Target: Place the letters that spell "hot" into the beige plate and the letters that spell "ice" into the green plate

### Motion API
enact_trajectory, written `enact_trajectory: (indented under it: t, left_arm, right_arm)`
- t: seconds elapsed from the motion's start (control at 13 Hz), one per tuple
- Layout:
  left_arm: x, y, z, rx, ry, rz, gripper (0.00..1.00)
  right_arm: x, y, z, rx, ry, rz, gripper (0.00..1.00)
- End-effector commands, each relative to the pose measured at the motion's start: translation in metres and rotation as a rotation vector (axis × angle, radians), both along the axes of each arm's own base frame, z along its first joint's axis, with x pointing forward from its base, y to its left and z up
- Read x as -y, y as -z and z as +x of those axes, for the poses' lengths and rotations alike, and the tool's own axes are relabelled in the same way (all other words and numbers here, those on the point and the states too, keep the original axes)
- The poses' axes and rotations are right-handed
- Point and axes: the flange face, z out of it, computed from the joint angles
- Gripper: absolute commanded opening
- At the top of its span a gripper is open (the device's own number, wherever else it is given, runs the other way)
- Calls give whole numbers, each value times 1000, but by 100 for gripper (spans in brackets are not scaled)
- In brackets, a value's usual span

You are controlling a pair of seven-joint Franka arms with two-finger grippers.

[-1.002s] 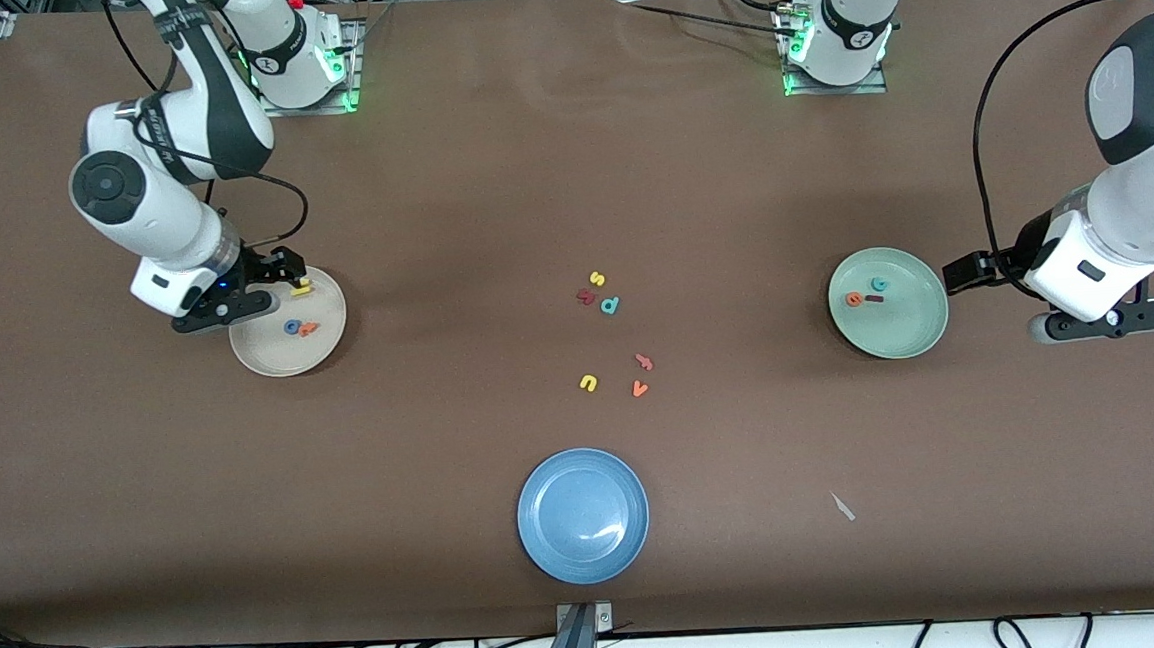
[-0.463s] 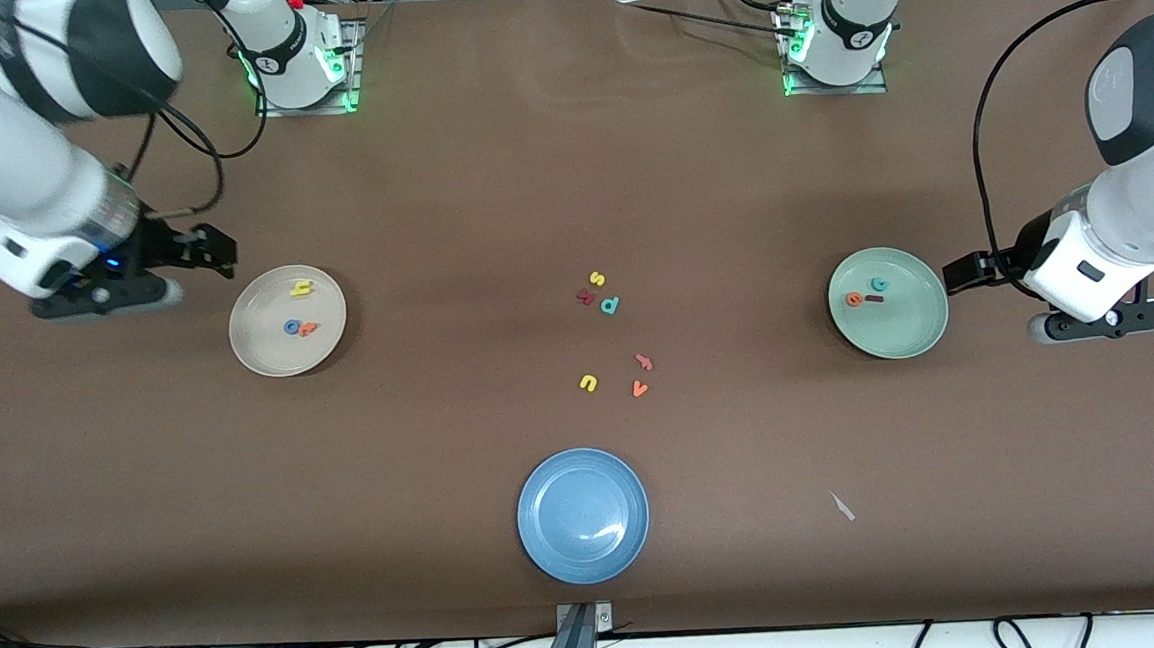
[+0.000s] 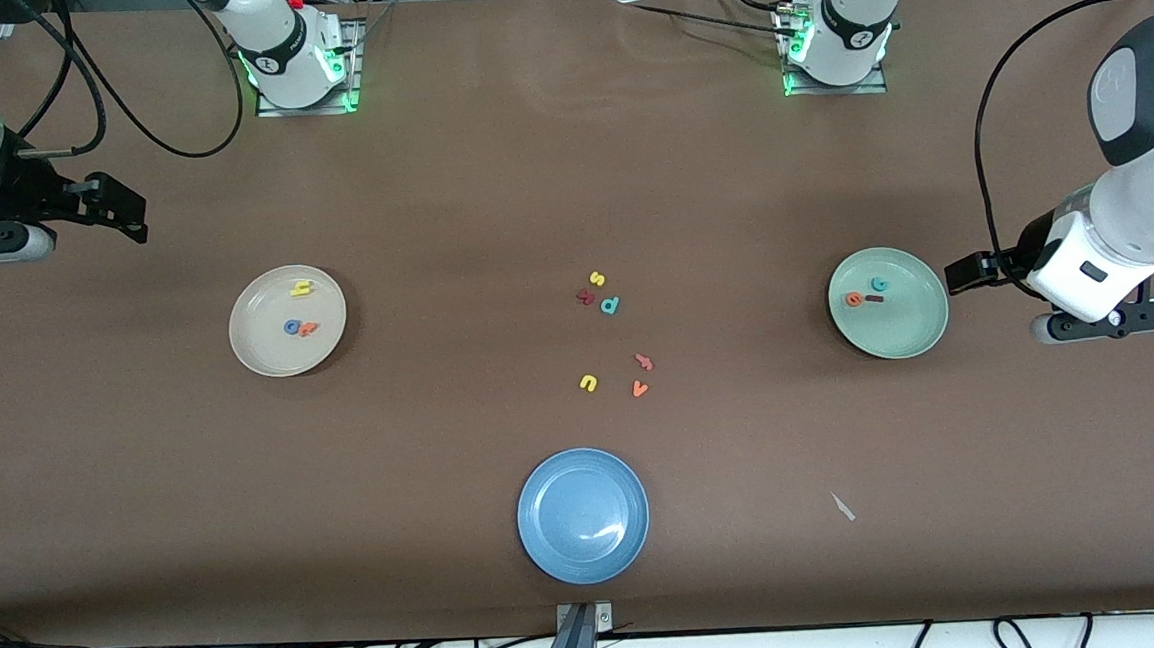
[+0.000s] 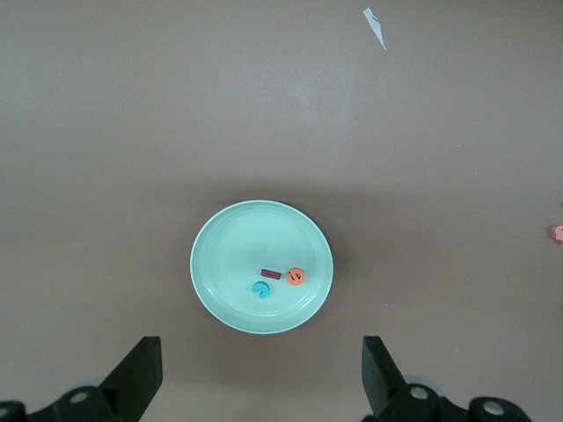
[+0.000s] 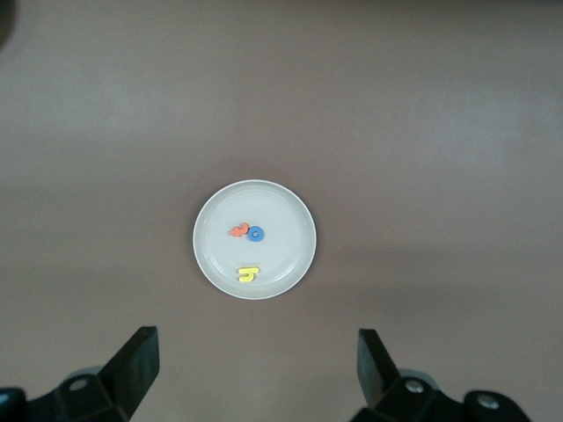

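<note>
Right end effector [image 3: 119, 207] withdrawn from beige plate [image 3: 264, 358]

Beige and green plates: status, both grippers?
Left gripper open, waiting beside green plate; right gripper open, up over bare table. Beige plate holds h, o, t; green holds i, c, e. Nothing in the way.

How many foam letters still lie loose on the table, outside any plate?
6: yellow "s", dark red letter and teal "d" clustered mid-table; nearer the camera, salmon letter, yellow "u", orange "v". None look hidden.
</note>
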Motion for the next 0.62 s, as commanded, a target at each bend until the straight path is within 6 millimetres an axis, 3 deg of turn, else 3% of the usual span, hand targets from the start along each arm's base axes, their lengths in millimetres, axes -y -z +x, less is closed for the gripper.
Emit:
enact_trajectory:
  t: [0.0,0.54]
  left_arm:
    - [-3,-1,-3,0,0,-29,100]
    - [-5,1,-3,-5,13,-30,100]
  right_arm:
    - [-4,-3,2,-26,15,49,100]
    - [-10,4,4,-56,15,95,100]
